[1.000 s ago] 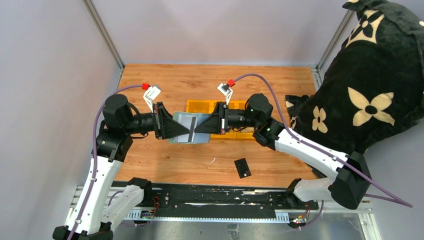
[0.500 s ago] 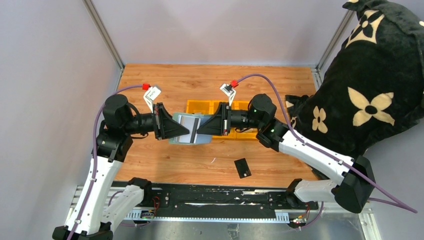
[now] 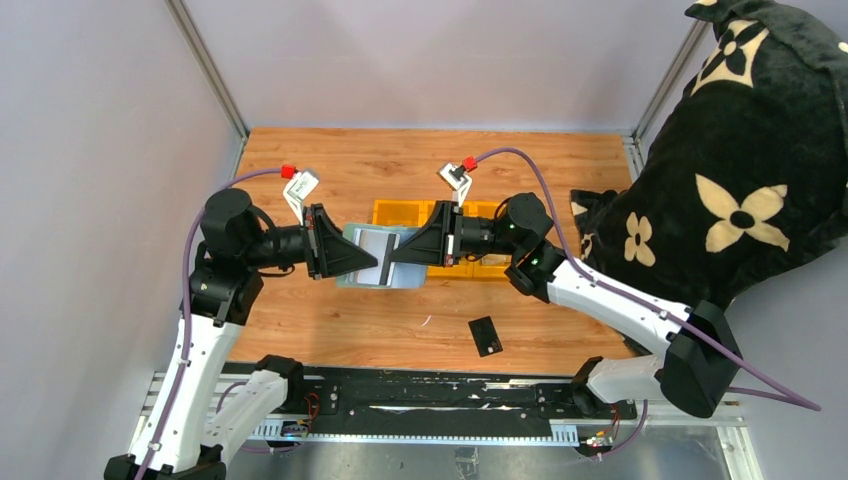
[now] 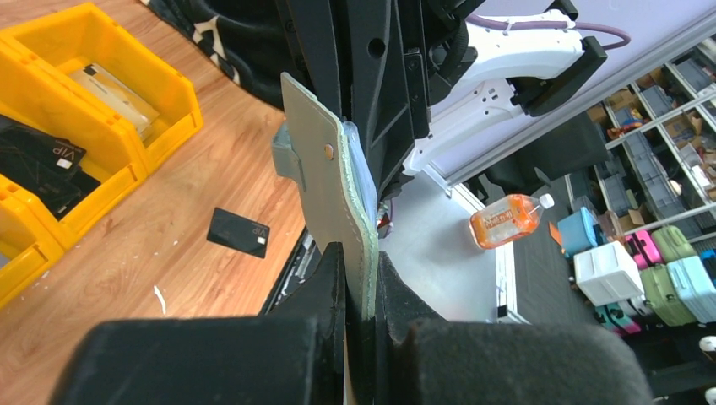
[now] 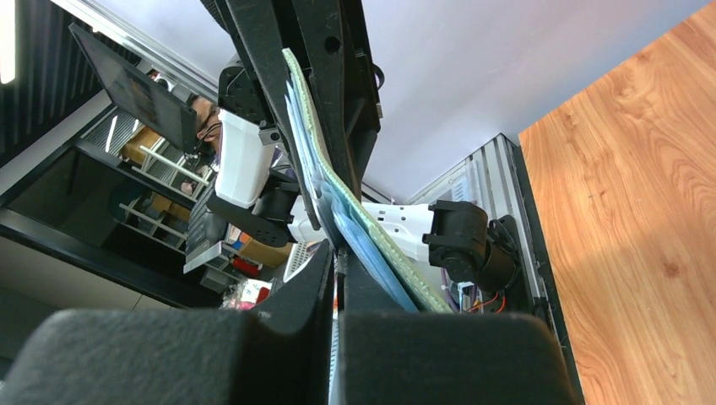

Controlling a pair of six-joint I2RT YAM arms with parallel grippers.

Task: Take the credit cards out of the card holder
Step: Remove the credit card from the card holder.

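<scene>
Vs a sec earlier, little had changed. The right gripper [image 3: 392, 258] had edged up a touch, its arm shifting slightly w/ it. The left gripper [image 3: 374, 264] and its arm had barely moved. The flat pale grey-green folding card holder [image 3: 362, 239] stayed pinned btw the two, held up off the wooden desk [image 3: 340, 160] over its middle, just in front of the row of yellow plastic bins [image 3: 398, 211] that sat toward the far edge. The small plain black credit card [image 3: 485, 335] hadn't moved: flat on the wood near the front edge, right of centre, well apart from both grippers. In the left wrist view the left gripper [image 4: 360, 272] had its fingers clamped on one edge of the card holder [image 4: 328, 181], which stood on edge w/ a snap tab showing, and the black credit card [image 4: 239, 232] lay on the desk beyond. In the right wrist view the right gripper [image 5: 336, 263] had its fingers pressed together on thin layers at the holder's opposite edge. Pale bluish sheets showed inside the fold, but whether the fingers gripped a card or only the holder's own pocket couldn't be told.
</scene>
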